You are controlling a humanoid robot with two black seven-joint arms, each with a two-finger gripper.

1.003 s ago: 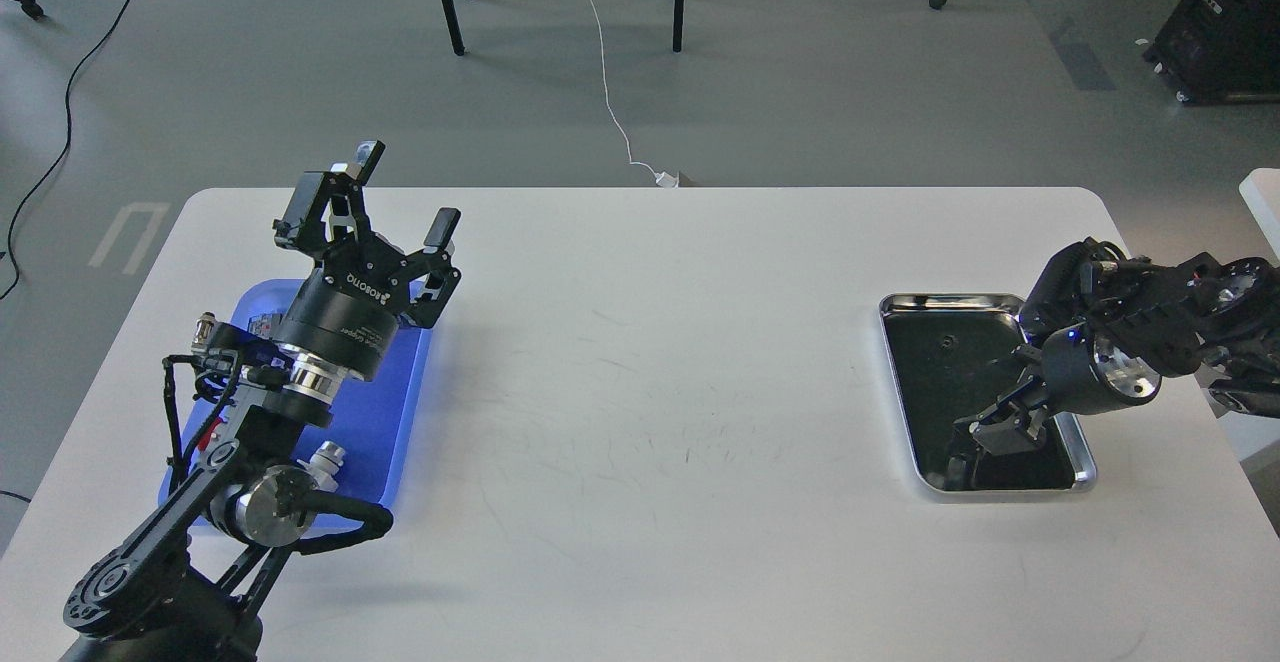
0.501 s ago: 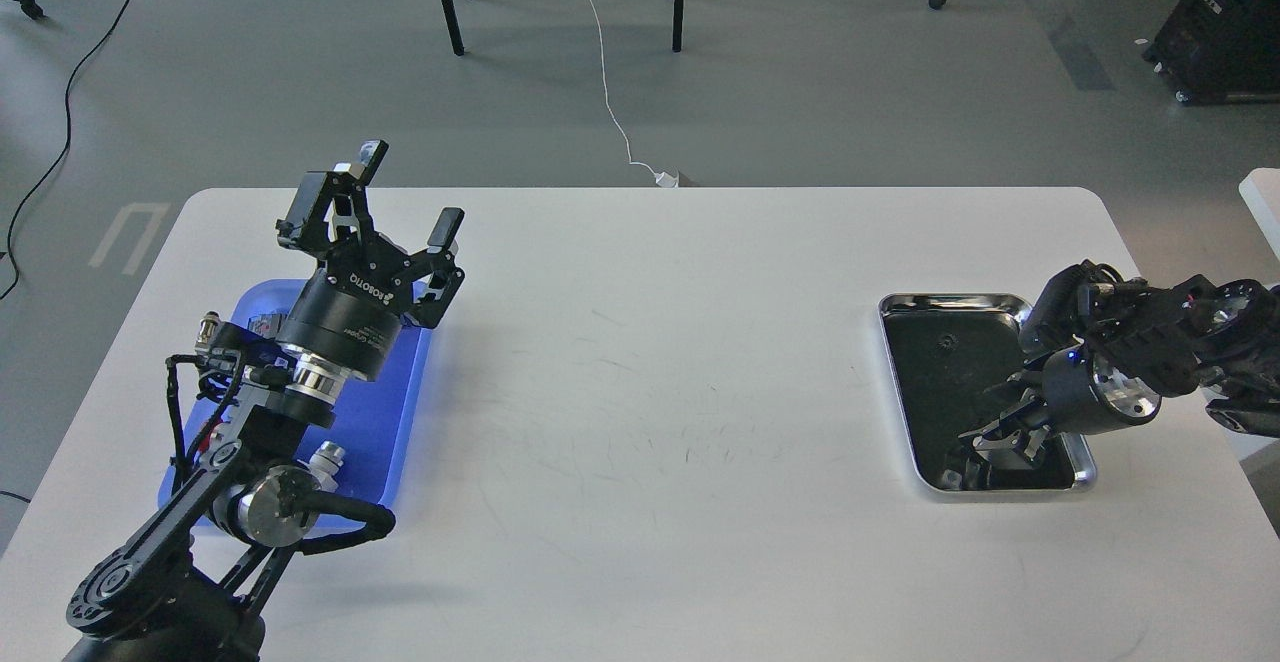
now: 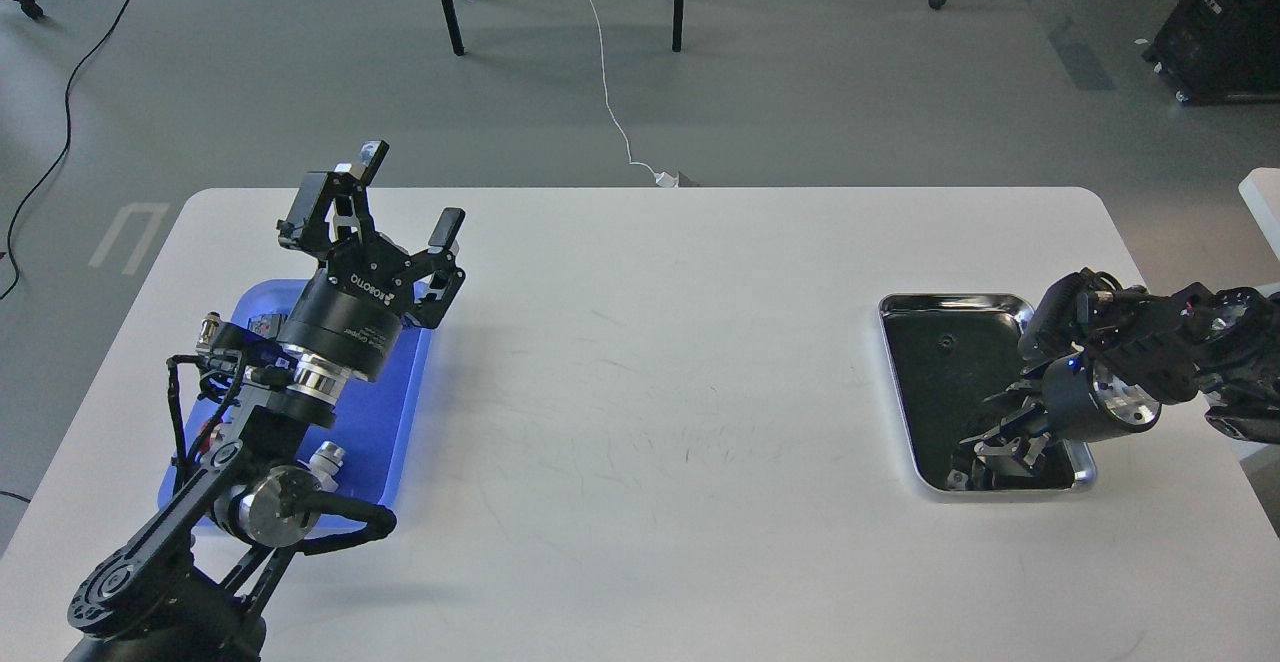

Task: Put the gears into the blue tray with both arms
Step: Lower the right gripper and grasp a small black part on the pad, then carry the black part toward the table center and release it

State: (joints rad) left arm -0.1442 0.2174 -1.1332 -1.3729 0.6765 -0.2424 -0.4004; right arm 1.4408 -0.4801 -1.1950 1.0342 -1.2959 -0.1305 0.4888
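The blue tray (image 3: 385, 412) lies at the table's left, largely covered by my left arm. My left gripper (image 3: 405, 197) is raised above the tray's far right corner, open, with nothing between its fingers. One small black gear (image 3: 945, 344) lies in the far part of the silver metal tray (image 3: 950, 299) on the right. My right gripper (image 3: 988, 450) reaches down into that tray's near end, close to the near rim. Its dark fingers blend with the tray's dark inside, so their state and anything held are unclear.
A small silver-bodied part (image 3: 327, 460) sits in the blue tray by my left arm, with another (image 3: 207, 326) at the tray's far left. The white table (image 3: 650, 392) lies between the two trays. Chair legs and cables are on the floor beyond the table.
My right gripper has dipped slightly lower at the silver tray's near end. The left arm has barely shifted.
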